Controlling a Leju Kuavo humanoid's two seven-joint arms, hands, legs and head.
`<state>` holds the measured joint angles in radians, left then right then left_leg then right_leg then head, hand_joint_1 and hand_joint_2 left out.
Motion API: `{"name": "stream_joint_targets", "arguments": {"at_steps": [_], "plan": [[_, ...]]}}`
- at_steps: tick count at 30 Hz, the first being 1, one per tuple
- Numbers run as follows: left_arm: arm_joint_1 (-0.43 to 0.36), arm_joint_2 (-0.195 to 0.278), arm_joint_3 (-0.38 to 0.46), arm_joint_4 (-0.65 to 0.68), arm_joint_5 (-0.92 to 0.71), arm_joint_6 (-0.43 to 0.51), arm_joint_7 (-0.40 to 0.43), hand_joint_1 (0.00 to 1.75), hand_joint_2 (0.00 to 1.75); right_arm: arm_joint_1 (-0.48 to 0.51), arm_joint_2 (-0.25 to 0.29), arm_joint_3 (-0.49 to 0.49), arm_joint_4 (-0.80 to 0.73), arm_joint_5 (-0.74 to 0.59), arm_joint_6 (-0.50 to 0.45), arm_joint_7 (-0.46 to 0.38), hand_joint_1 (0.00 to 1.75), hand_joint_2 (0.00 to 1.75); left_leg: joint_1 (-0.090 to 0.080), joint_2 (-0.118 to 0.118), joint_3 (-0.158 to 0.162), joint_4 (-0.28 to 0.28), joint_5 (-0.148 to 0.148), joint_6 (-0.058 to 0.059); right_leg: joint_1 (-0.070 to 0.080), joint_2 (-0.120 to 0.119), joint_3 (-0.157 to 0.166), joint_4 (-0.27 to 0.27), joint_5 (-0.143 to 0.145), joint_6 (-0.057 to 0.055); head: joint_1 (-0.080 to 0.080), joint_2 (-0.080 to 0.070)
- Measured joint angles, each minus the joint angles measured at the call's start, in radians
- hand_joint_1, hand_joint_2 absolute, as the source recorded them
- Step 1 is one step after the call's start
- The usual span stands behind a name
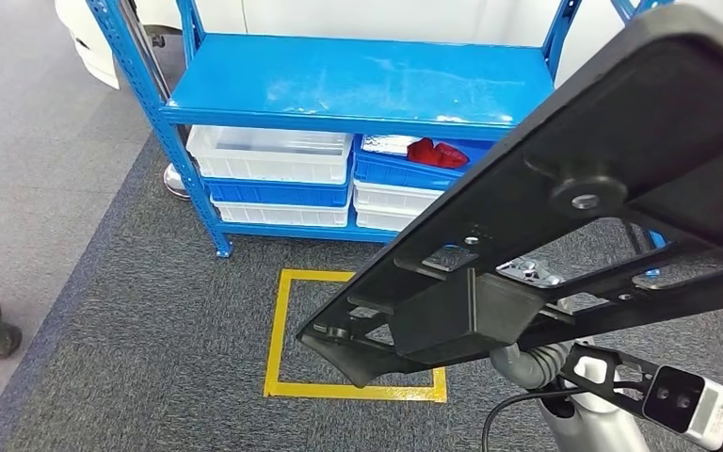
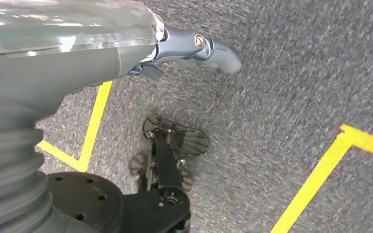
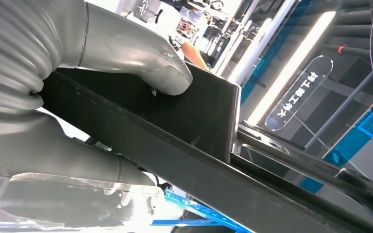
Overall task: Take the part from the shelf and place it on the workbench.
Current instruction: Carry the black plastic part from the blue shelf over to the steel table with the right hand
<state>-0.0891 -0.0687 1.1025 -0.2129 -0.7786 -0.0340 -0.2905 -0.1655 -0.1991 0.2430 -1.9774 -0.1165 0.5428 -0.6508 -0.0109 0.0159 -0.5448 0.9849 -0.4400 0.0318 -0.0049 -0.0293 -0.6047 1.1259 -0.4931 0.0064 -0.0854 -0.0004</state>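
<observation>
Right hand (image 3: 126,82) grips 1 black part (image 1: 565,226) near shelf (image 1: 358,85).

Black part (image 1: 612,179) blocks the right foreground; blue shelf (image 1: 358,85) stands ahead; carpet (image 1: 151,320) between lies open

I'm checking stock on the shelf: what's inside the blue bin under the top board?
In the blue bin lies a red object beside something pale. The bin's right end is covered by the black part that the right hand grips, so the rest cannot be seen.
</observation>
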Motion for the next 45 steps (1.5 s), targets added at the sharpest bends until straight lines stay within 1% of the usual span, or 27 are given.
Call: {"name": "stream_joint_targets", "arguments": {"at_steps": [1, 3, 5, 7, 10, 12, 13, 14, 16, 18, 20, 21, 23, 24, 26, 27, 28, 30, 32, 34, 36, 38, 40, 42, 43, 44, 45], "plan": [[0.001, -0.002, 0.0, 0.0, -0.003, 0.002, -0.002, 0.0, 1.75, 0.001, 0.0, 0.0, 0.0, 0.004, 0.0, 0.0, 1.75, 1.75, -0.002, 0.004, -0.002, 0.006, -0.002, -0.003, 0.004, -0.014, 0.033, -0.063, 0.019, -0.006, 0.0, 0.0], [0.003, -0.004, 0.0, 0.0, -0.011, 0.006, -0.005, 0.0, 1.75, 0.007, 0.0, 0.0, -0.002, 0.013, 0.001, 0.0, 1.75, 1.75, -0.005, 0.016, -0.006, 0.012, -0.004, -0.011, 0.011, -0.028, 0.054, -0.113, 0.025, -0.017, 0.0, 0.0], [0.003, -0.004, -0.001, 0.0, -0.017, 0.009, -0.005, 0.0, 1.75, 0.014, 0.0, 0.0, -0.003, 0.022, 0.0, 0.0, 1.75, 1.75, -0.007, 0.029, -0.008, 0.013, -0.004, -0.02, 0.01, -0.009, 0.048, -0.117, 0.034, -0.027, 0.0, 0.0], [0.003, -0.004, -0.001, 0.0, -0.023, 0.011, -0.002, 0.0, 1.75, 0.021, -0.001, 0.0, -0.006, 0.036, -0.006, 0.0, 1.75, 1.75, -0.005, 0.02, -0.019, 0.041, -0.028, -0.033, 0.004, 0.007, 0.044, -0.122, 0.043, -0.037, 0.0, 0.0], [0.005, -0.002, -0.002, 0.0, -0.03, 0.016, 0.006, 0.0, 1.75, 0.035, -0.001, 0.0, -0.014, 0.059, -0.027, 0.0, 1.75, 1.75, 0.003, -0.005, -0.093, 0.216, -0.127, -0.048, 0.001, 0.029, 0.036, -0.125, 0.052, -0.045, 0.0, 0.0], [0.008, 0.0, -0.002, 0.0, -0.031, 0.026, 0.011, 0.0, 1.75, 0.051, -0.001, 0.0, -0.023, 0.072, -0.047, 0.0, 1.75, 1.75, 0.007, -0.007, -0.13, 0.305, -0.153, -0.053, 0.001, 0.048, 0.03, -0.123, 0.056, -0.043, 0.0, 0.0], [0.009, 0.003, -0.002, 0.0, -0.033, 0.032, 0.013, 0.0, 1.75, 0.058, -0.001, 0.0, -0.03, 0.076, -0.055, 0.0, 1.75, 1.75, 0.009, -0.008, -0.122, 0.293, -0.137, -0.053, 0.001, 0.058, 0.028, -0.122, 0.058, -0.042, 0.0, 0.0], [0.01, 0.006, -0.002, 0.0, -0.035, 0.037, 0.014, 0.0, 1.75, 0.064, -0.001, 0.001, -0.036, 0.078, -0.061, 0.0, 1.75, 1.75, 0.011, -0.014, -0.094, 0.241, -0.105, -0.052, 0.001, 0.069, 0.028, -0.12, 0.059, -0.04, 0.0, 0.0], [0.01, 0.014, -0.002, 0.0, -0.04, 0.043, 0.014, 0.0, 1.75, 0.068, -0.001, 0.001, -0.05, 0.079, -0.069, 0.0, 1.75, 1.75, 0.015, -0.052, -0.02, 0.093, -0.043, -0.047, 0.001, 0.09, 0.026, -0.118, 0.062, -0.034, 0.0, 0.0], [0.011, 0.022, -0.002, 0.0, -0.041, 0.043, 0.01, 0.0, 1.75, 0.068, -0.001, 0.001, -0.063, 0.078, -0.073, 0.0, 1.75, 1.75, 0.015, -0.083, 0.015, 0.015, -0.026, -0.041, -0.001, 0.111, 0.018, -0.115, 0.067, -0.023, 0.0, 0.0], [0.01, 0.031, -0.002, 0.0, -0.04, 0.041, 0.004, 0.0, 1.75, 0.067, -0.001, 0.001, -0.071, 0.073, -0.076, 0.0, 1.75, 1.75, 0.012, -0.071, 0.017, 0.008, -0.024, -0.033, -0.005, 0.132, 0.01, -0.117, 0.076, -0.008, 0.0, 0.0], [0.008, 0.034, -0.001, 0.0, -0.039, 0.041, 0.0, 0.0, 1.75, 0.067, -0.001, 0.001, -0.073, 0.067, -0.079, 0.0, 1.75, 1.75, 0.013, -0.059, 0.017, 0.002, -0.019, -0.026, -0.006, 0.129, 0.006, -0.114, 0.075, -0.003, 0.0, 0.0], [0.004, 0.04, -0.001, 0.0, -0.037, 0.039, -0.006, 0.0, 1.75, 0.064, -0.001, 0.001, -0.075, 0.054, -0.083, 0.0, 1.75, 1.75, 0.014, -0.036, 0.017, -0.009, -0.008, -0.013, -0.004, 0.093, -0.02, -0.064, 0.04, 0.002, 0.0, 0.0], [0.003, 0.042, -0.001, 0.0, -0.037, 0.039, -0.007, 0.0, 1.75, 0.062, 0.001, 0.001, -0.075, 0.049, -0.083, 0.0, 1.75, 1.75, 0.013, -0.023, 0.015, -0.011, -0.005, -0.009, -0.004, 0.067, -0.046, -0.007, 0.005, 0.002, 0.0, 0.0], [0.006, 0.045, -0.001, 0.0, -0.038, 0.037, -0.009, 0.0, 1.75, 0.06, 0.004, 0.001, -0.074, 0.045, -0.082, 0.0, 1.75, 1.75, 0.008, 0.001, 0.008, -0.01, -0.003, -0.007, -0.007, 0.042, -0.106, 0.13, -0.06, 0.005, 0.0, 0.0], [0.007, 0.046, -0.001, 0.0, -0.041, 0.035, -0.009, 0.0, 1.75, 0.06, 0.005, 0.001, -0.072, 0.046, -0.081, 0.0, 1.75, 1.75, 0.007, 0.014, 0.005, -0.009, -0.003, -0.006, -0.008, 0.038, -0.121, 0.17, -0.071, 0.007, 0.0, 0.0], [0.006, 0.046, -0.001, 0.0, -0.045, 0.033, -0.009, 0.0, 1.75, 0.06, 0.005, 0.0, -0.071, 0.047, -0.081, 0.0, 1.75, 1.75, 0.006, 0.026, 0.003, -0.006, -0.003, -0.006, -0.009, 0.035, -0.116, 0.17, -0.063, 0.008, 0.0, 0.0], [0.004, 0.047, -0.002, 0.0, -0.058, 0.026, -0.008, 0.0, 1.75, 0.06, 0.005, -0.003, -0.069, 0.047, -0.085, 0.0, 1.75, 1.75, 0.005, 0.048, 0.001, -0.001, -0.005, -0.009, -0.009, 0.015, -0.048, 0.059, -0.008, 0.007, 0.0, 0.0], [0.001, 0.047, -0.008, 0.0, -0.076, 0.022, -0.001, 0.0, 1.75, 0.057, 0.005, -0.01, -0.068, 0.044, -0.092, 0.0, 1.75, 1.75, 0.001, 0.065, 0.0, 0.006, -0.009, -0.016, -0.002, -0.021, 0.022, -0.068, 0.027, -0.003, 0.0, 0.0], [-0.003, 0.046, -0.018, 0.0, -0.093, 0.024, 0.012, 0.0, 1.75, 0.055, 0.005, -0.021, -0.066, 0.04, -0.094, 0.0, 1.75, 1.75, -0.002, 0.081, -0.001, 0.011, -0.012, -0.025, 0.005, -0.029, 0.038, -0.108, 0.03, -0.016, 0.0, 0.0], [-0.008, 0.045, -0.026, 0.0, -0.102, 0.029, 0.025, 0.0, 1.75, 0.056, 0.005, -0.031, -0.066, 0.039, -0.094, 0.0, 1.75, 1.75, -0.001, 0.091, -0.001, 0.013, -0.014, -0.036, 0.003, -0.006, 0.033, -0.112, 0.038, -0.028, 0.0, 0.0], [-0.011, 0.044, -0.03, 0.0, -0.104, 0.031, 0.031, 0.0, 1.75, 0.055, 0.004, -0.038, -0.066, 0.039, -0.092, 0.0, 1.75, 1.75, 0.003, 0.056, -0.016, 0.051, -0.044, -0.048, -0.001, 0.012, 0.031, -0.118, 0.046, -0.039, 0.0, 0.0], [-0.009, 0.044, -0.032, 0.0, -0.105, 0.032, 0.032, 0.0, 1.75, 0.054, 0.004, -0.041, -0.065, 0.038, -0.09, 0.0, 1.75, 1.75, 0.007, 0.007, -0.068, 0.171, -0.112, -0.055, -0.002, 0.032, 0.027, -0.119, 0.052, -0.046, 0.0, 0.0], [-0.005, 0.044, -0.034, 0.0, -0.105, 0.033, 0.033, 0.0, 1.75, 0.056, 0.004, -0.042, -0.063, 0.038, -0.09, 0.0, 1.75, 1.75, 0.009, -0.006, -0.126, 0.299, -0.16, -0.058, -0.001, 0.057, 0.023, -0.119, 0.055, -0.047, 0.0, 0.0], [-0.004, 0.043, -0.035, 0.0, -0.104, 0.034, 0.034, 0.0, 1.75, 0.057, 0.004, -0.042, -0.062, 0.038, -0.089, 0.0, 1.75, 1.75, 0.009, -0.007, -0.135, 0.317, -0.155, -0.057, -0.001, 0.07, 0.023, -0.118, 0.056, -0.047, 0.0, 0.0], [-0.004, 0.043, -0.035, 0.0, -0.103, 0.036, 0.035, 0.0, 1.75, 0.058, 0.004, -0.042, -0.06, 0.037, -0.086, 0.0, 1.75, 1.75, 0.01, -0.009, -0.123, 0.293, -0.131, -0.056, -0.001, 0.084, 0.023, -0.117, 0.056, -0.046, 0.0, 0.0], [-0.004, 0.043, -0.036, 0.0, -0.099, 0.04, 0.037, 0.0, 1.75, 0.059, 0.004, -0.042, -0.059, 0.036, -0.079, 0.0, 1.75, 1.75, 0.011, -0.018, -0.094, 0.231, -0.093, -0.053, -0.001, 0.097, 0.024, -0.116, 0.057, -0.045, 0.0, 0.0]]}}
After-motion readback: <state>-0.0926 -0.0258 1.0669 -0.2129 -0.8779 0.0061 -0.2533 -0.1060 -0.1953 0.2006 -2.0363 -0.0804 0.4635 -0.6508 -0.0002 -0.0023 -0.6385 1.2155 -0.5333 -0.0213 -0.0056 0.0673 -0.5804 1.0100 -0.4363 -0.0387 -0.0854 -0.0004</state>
